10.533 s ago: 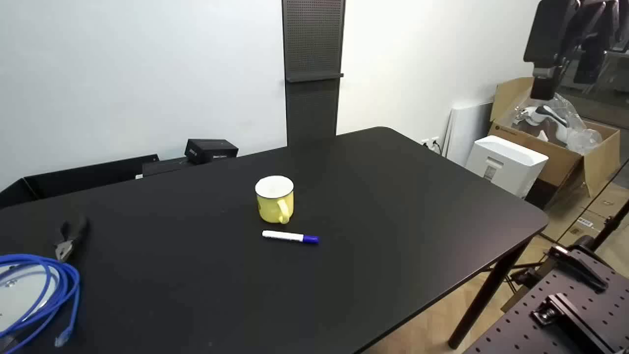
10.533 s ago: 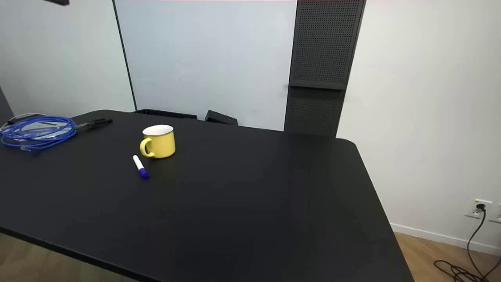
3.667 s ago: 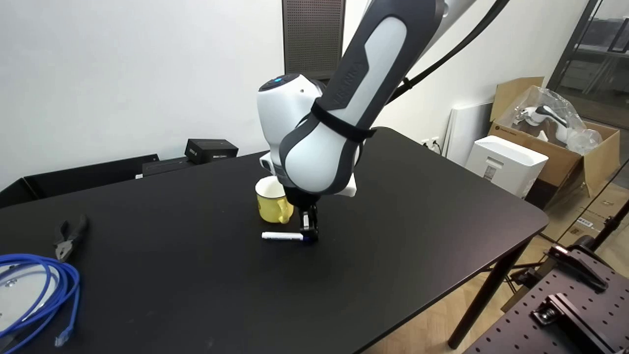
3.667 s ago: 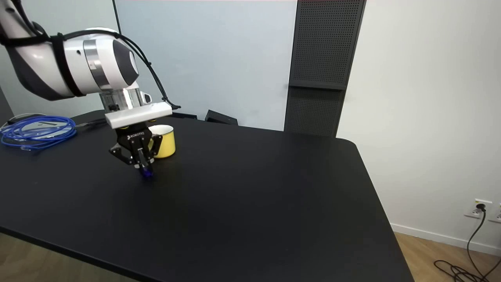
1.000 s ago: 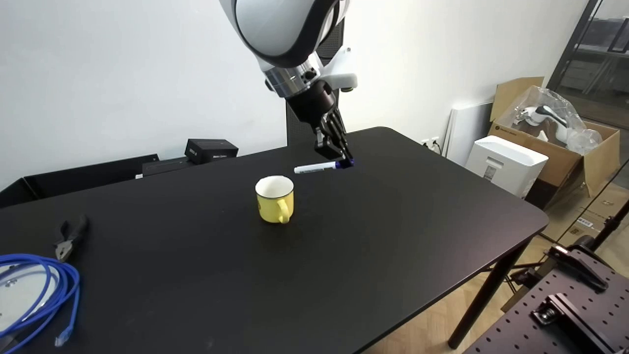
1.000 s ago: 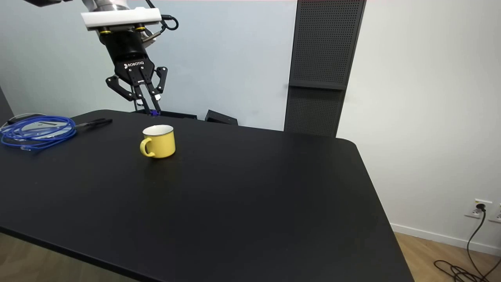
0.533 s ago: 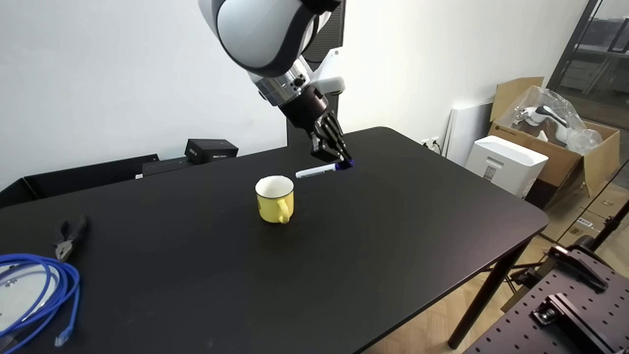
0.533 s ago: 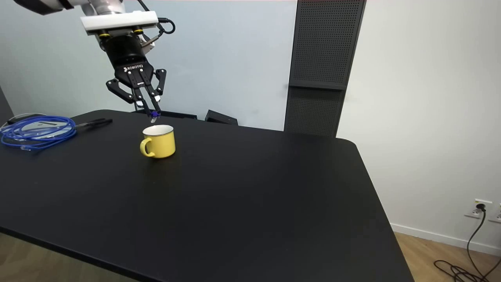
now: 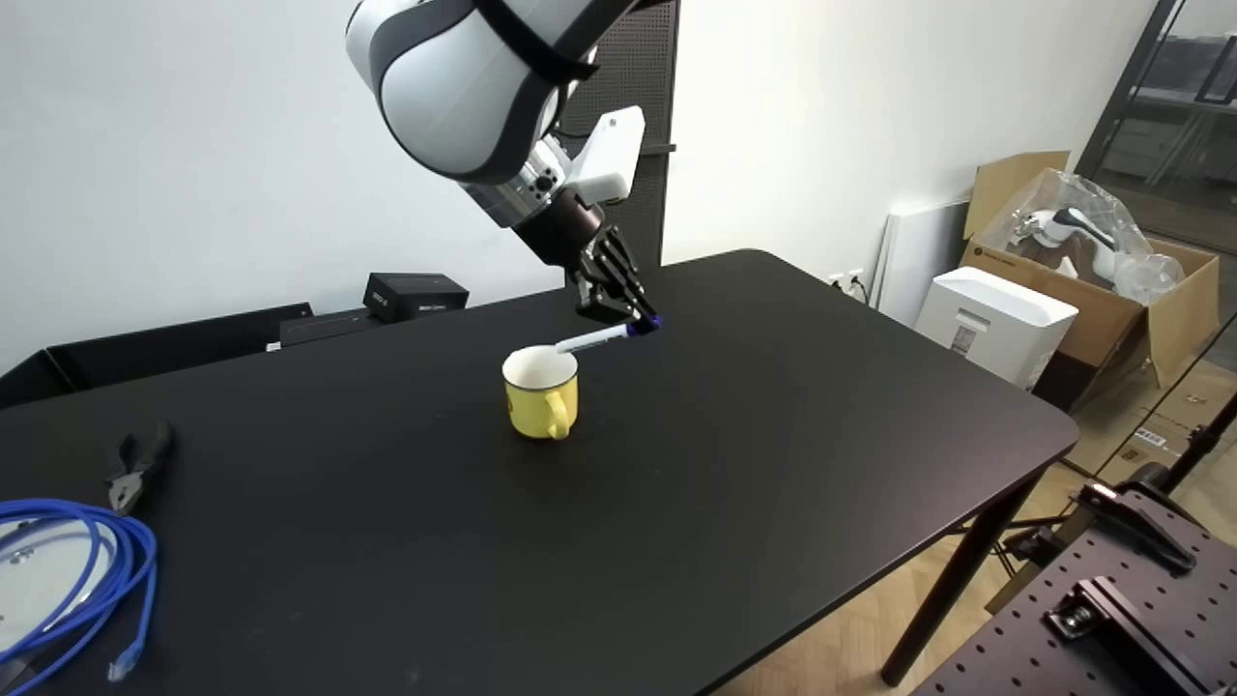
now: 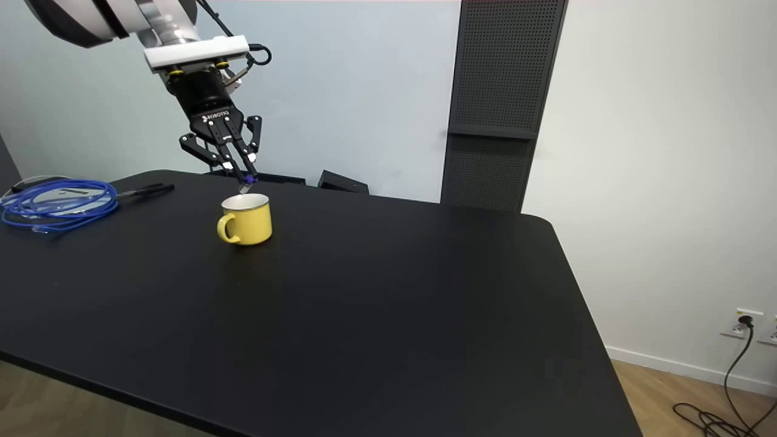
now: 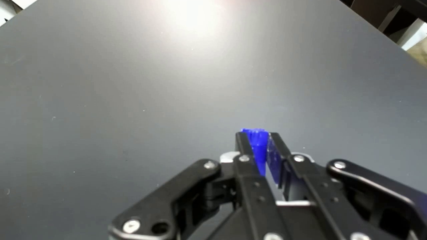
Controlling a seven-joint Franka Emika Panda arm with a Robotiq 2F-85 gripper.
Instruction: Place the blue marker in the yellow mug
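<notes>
My gripper [image 11: 257, 136] is shut on the blue cap of the blue marker [image 11: 259, 146], whose white barrel is mostly hidden in the wrist view. In an exterior view the white barrel [image 9: 591, 339] slants down and left, its tip overlapping the rim of the yellow mug [image 9: 541, 411]. In an exterior view that tip shows just above the far rim of the mug [image 10: 254, 224]; whether it touches or is inside I cannot tell. The mug stands upright on the black table, handle out, with the gripper above and beyond it. No mug shows in the wrist view.
A coil of blue cable [image 9: 130, 556] lies at the table's left, with pliers [image 9: 135, 474] beside it. A black box [image 9: 416, 296] sits behind the table's back edge. The table's edge [image 10: 121, 397] runs along the front.
The marker, earlier lying on the table by the mug, was gripped and lifted. Over the last second the gripper has carried it down towards the mug, its tip tilting lower. The mug has not moved.
</notes>
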